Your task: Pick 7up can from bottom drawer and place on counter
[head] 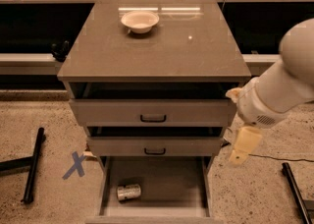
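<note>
The 7up can (128,192) lies on its side near the front-left corner of the bottom drawer (169,179), long axis roughly left-right, and it sits well below and left of the gripper (240,152), which hangs off the bench's (157,76) front-right corner; it is spread wide open.

The bowl (140,21) sits on the counter (162,56) at about 11 o'clock from its middle, near the far edge. Below the counter's front edge, the top drawer (153,112) and the middle drawer (155,146) are stacked, with the bottom drawer (167,176) lowest and pulled out furthest. The 7up can (128,192) lies on its side in the bottom drawer at 8 o'clock, by the left wall. The gripper (244,144) hangs at 3 o'clock of the middle drawer, outside the cabinet's right side. A cross mark (76,164) lies on the floor at 9 o'clock of the bottom drawer.
</note>
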`<state>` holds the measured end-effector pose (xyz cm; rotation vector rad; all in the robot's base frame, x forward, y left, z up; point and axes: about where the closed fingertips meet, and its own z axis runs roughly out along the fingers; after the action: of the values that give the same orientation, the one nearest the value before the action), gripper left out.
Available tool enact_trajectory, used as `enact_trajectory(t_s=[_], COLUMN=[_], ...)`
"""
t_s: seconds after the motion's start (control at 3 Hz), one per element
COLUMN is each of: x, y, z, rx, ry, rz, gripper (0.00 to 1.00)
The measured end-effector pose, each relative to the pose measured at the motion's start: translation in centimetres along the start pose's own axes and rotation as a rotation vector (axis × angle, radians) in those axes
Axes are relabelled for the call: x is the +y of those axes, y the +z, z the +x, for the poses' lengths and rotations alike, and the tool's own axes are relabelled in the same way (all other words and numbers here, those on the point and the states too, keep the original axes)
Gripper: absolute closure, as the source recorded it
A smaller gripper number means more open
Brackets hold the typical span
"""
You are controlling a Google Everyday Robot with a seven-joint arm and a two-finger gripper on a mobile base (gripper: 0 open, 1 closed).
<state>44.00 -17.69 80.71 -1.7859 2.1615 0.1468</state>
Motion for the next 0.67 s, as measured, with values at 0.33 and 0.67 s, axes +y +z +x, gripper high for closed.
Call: enact_trajectory(t_s=[0.33, 0.67], x=[-1.2, -2.2], y=[7.4, 15.3], z=[4.0, 8.2], rx=[0.086, 0.129], ry=[0.01, 0.04], rz=[-0.033, -0.077], gripper=[0.0, 0.0])
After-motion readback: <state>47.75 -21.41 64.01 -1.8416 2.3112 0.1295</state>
